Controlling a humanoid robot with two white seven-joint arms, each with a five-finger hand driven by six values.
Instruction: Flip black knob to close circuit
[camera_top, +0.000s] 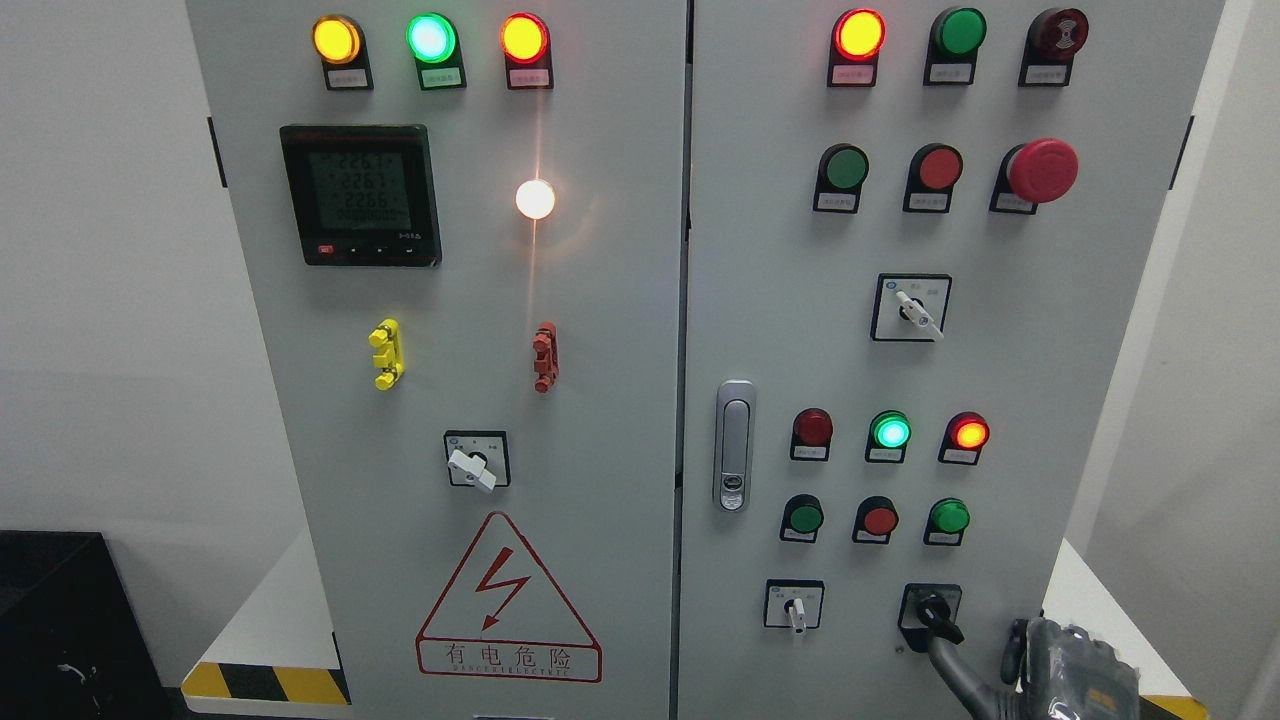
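Black knob sits low on the cabinet's right door, handle angled down-right. Right robot hand lies just right and below, one finger touching it; nothing clamped.

Bare panel left of black knob; white selector further left (robot hand at right).

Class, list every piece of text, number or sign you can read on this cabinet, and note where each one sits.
"有电危险": red-bordered warning sign with a lightning bolt, low on the left door.
"2261", "2263", "2266" (roughly; digits are dim): digital meter, upper left door.
Line under the Chinese characters: too small to read.
Small tags under the lamps and buttons: blurred.
Switch plate markings: unreadable.
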